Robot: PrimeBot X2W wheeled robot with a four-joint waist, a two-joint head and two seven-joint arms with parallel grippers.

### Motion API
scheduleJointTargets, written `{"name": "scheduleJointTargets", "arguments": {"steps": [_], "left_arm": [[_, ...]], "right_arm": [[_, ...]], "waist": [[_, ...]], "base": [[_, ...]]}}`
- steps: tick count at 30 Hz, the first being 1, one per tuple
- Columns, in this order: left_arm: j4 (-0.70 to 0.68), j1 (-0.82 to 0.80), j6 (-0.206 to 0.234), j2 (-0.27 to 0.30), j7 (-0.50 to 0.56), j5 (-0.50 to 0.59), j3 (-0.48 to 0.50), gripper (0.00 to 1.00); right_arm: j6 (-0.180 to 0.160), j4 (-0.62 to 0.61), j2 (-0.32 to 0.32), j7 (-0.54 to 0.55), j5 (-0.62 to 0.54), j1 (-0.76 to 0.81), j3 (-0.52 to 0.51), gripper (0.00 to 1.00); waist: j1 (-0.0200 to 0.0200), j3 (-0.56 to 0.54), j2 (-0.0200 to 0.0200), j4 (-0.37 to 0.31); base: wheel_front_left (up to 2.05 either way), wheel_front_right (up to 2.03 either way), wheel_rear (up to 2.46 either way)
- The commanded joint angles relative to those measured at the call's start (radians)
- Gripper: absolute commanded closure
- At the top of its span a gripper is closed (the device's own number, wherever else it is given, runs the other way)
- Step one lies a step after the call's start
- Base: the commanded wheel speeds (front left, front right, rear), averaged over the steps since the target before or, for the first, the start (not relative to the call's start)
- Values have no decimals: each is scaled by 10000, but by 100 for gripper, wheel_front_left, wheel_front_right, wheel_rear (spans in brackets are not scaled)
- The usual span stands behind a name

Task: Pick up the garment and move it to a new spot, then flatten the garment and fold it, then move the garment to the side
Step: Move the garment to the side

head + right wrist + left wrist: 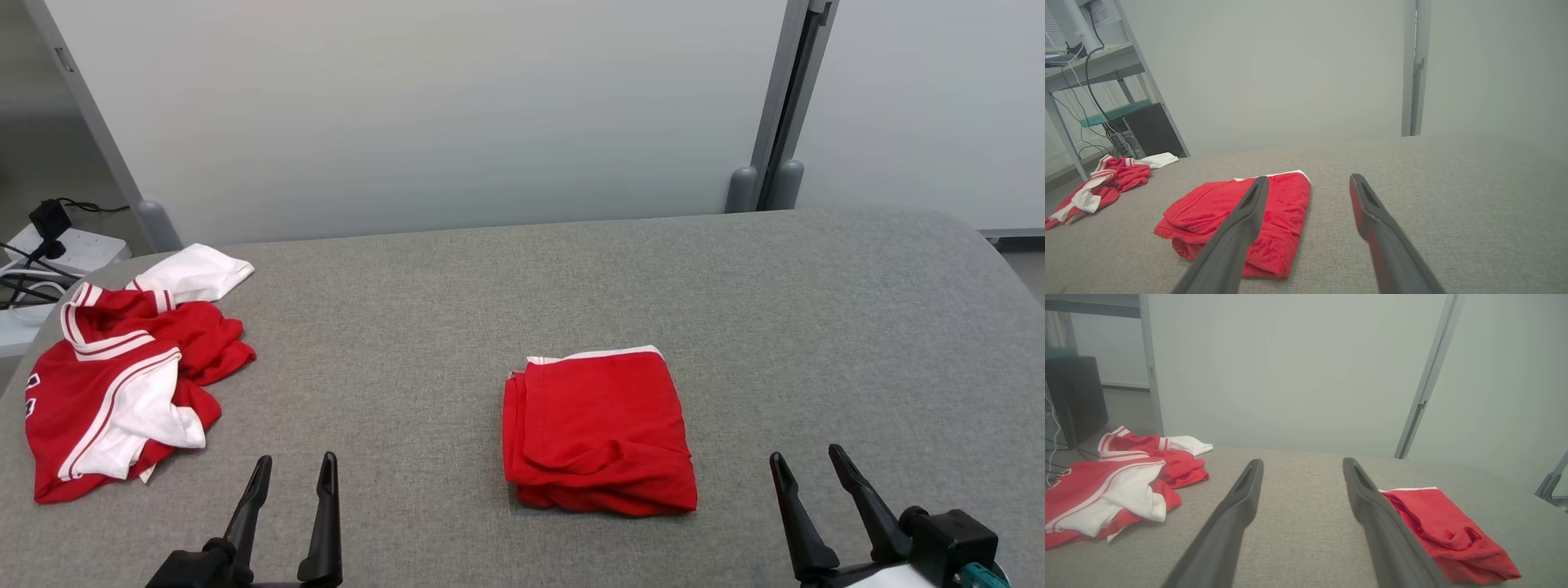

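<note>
Left gripper (295, 459) sits low at the near left, its two dark fingers spread apart with nothing between them but bare cloth. Right gripper (805, 453) sits at the near right, likewise released and holding nothing, its fingers angled slightly toward the robot's left. Both hang just above the grey fabric table top (735, 310); contact with it cannot be told. Folded red garment (600, 433) lies flat on the table a little right of centre, between the two grippers and nearer the right one, touching neither. It is a compact, near-square packet. Its slightly longer axis seems to run from the robot toward the far wall, though the foreshortening makes this uncertain. A white trimmed edge marks its far end, stacked layer edges show along the side toward the robot's left, and a soft crease bulges near the front edge. In the right wrist view the packet lies partly behind that gripper's left finger. Red-and-white jersey (114, 392) lies crumpled at the table's far left edge, well apart from the packet, striped trim showing. Beyond it, off the table, a white power strip (69, 245) with black cables. Pale partition panel (449, 114) stands behind the table.
</note>
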Motion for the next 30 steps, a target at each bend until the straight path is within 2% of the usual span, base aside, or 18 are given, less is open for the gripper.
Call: {"name": "scheduleJointTargets", "arguments": {"steps": [1, 21, 30], "left_arm": [[-204, -281, -104, 29, -88, 89, 327, 0], [-99, -323, -199, 29, -88, 292, 233, 0], [-112, -372, -176, 29, -88, 543, 91, 0]], "right_arm": [[0, -314, -175, -131, 91, -178, 243, 0], [0, -269, -174, -131, 177, -127, 252, 0], [0, 272, -63, -131, 705, -409, 442, 0]], "waist": [[0, -16, 0, 18], [0, -79, 0, 302], [0, 66, 0, 449]], "base": [[0, 0, 0], [0, 0, 0], [0, 0, 0]]}}
